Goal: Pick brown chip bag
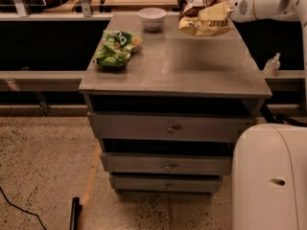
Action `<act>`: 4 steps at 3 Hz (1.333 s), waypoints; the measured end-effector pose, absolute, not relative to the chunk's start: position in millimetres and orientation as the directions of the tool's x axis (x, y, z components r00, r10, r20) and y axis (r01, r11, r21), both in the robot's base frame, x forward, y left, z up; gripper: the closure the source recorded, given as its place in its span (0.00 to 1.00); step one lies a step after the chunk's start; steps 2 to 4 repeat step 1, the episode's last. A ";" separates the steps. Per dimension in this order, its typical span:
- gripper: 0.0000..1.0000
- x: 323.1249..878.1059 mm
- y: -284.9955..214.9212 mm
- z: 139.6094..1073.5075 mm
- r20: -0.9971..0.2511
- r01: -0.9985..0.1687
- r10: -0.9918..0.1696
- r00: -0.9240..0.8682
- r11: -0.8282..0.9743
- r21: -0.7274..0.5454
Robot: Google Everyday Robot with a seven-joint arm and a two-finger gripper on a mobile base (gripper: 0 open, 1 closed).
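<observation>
The brown chip bag [204, 13], dark brown with white patches and a pale yellow part with dark lettering, hangs just above the back right of the grey cabinet top [177, 66]. My gripper [224, 12] comes in from the right at the end of the white arm [259, 3] and is shut on the bag's middle. The bag hides the fingertips. A faint shadow lies on the top under the bag.
A green chip bag [115, 47] lies at the left of the top. A white bowl [152, 18] stands at the back middle. Drawers [172, 127] face the front. A small bottle [272, 65] sits on the ledge at right. My white base [268, 176] is at lower right.
</observation>
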State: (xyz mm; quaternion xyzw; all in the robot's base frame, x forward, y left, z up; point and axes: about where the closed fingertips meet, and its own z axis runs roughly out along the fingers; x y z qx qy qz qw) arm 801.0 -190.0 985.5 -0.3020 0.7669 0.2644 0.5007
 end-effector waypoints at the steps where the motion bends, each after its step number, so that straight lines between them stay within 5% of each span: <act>1: 1.00 801.1 -189.7 985.3 -0.928 -0.728 -0.199 -0.316 0.678 0.103; 4: 1.00 801.1 -189.7 985.3 -0.928 -0.728 -0.199 -0.316 0.678 0.103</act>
